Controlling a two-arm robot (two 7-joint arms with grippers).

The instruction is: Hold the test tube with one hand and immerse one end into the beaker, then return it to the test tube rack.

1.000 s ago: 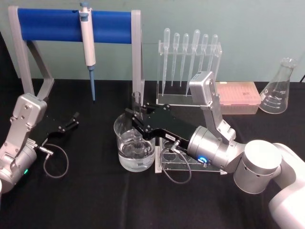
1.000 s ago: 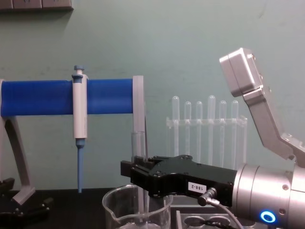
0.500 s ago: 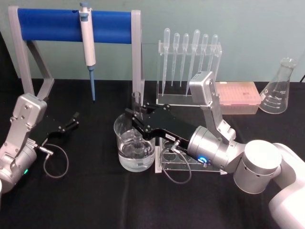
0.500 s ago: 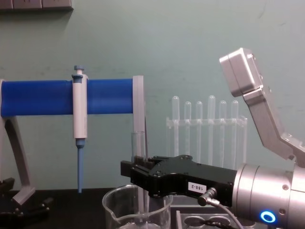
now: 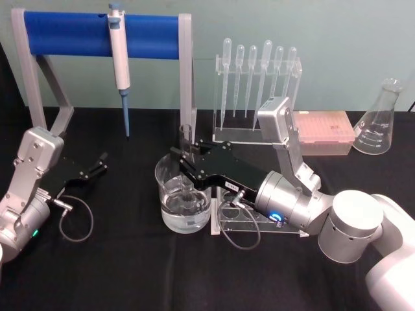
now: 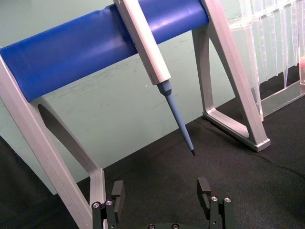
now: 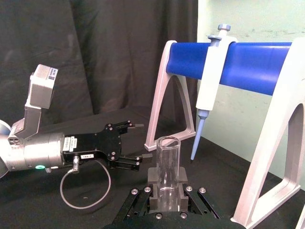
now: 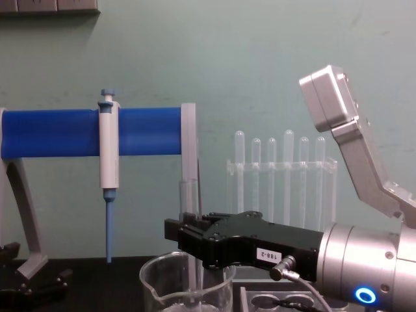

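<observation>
Right end effector (image 5: 185,163) grips the test tube (image 7: 167,162) upright in the beaker (image 5: 183,214) (mid-counter); lifting off-vertical could knock glass against rim; left end effector (image 6: 161,187) sits open near the left edge.

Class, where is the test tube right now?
Head view, centre: the test tube stands upright in the right claw, its lower end inside the beaker.

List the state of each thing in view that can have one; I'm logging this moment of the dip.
test tube: upright, gripped, lower end inside the beaker.
right end effector: shut on the tube.
beaker: upright, partly filled with clear liquid.
left end effector: open, empty, parked at the left.
pipettor: hanging on the blue bar.
pipettes: hanging in their rack.
flask: upright.
</observation>
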